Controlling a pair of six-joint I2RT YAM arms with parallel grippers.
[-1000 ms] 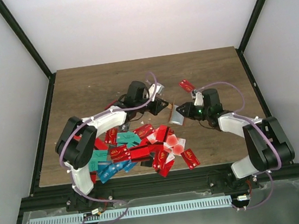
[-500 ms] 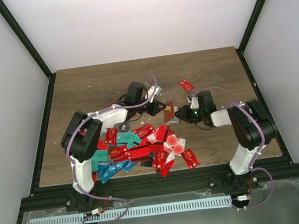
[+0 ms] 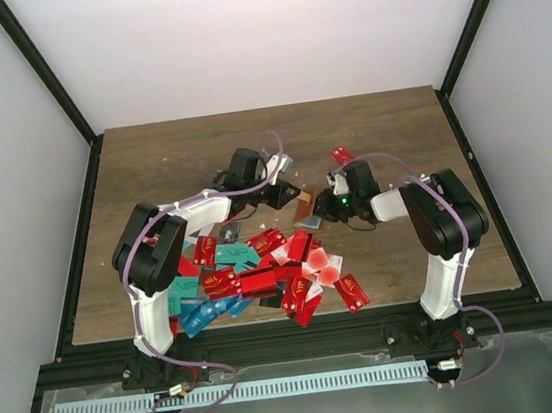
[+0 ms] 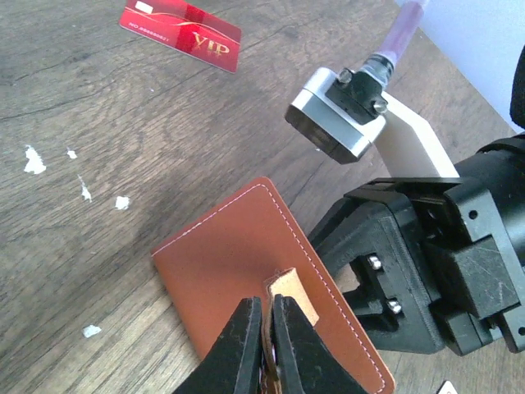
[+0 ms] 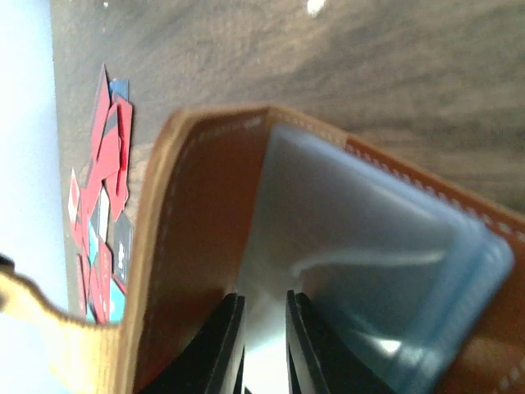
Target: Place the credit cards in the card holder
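"Where was the card holder (image 4: 238, 263)?"

"Held between the arms, above the tabletop (image 4: 98, 98). The left end effector (image 4: 264, 310) pinched its tab (image 4: 289, 289). The right end effector (image 5: 264, 302) straddled the blue lining (image 5: 361, 246) narrowly, grip uncertain. I'd have spread it gently."

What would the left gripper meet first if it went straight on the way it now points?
The card holder: the left gripper pinches its tan tab, and the brown cover seems to lie directly ahead.
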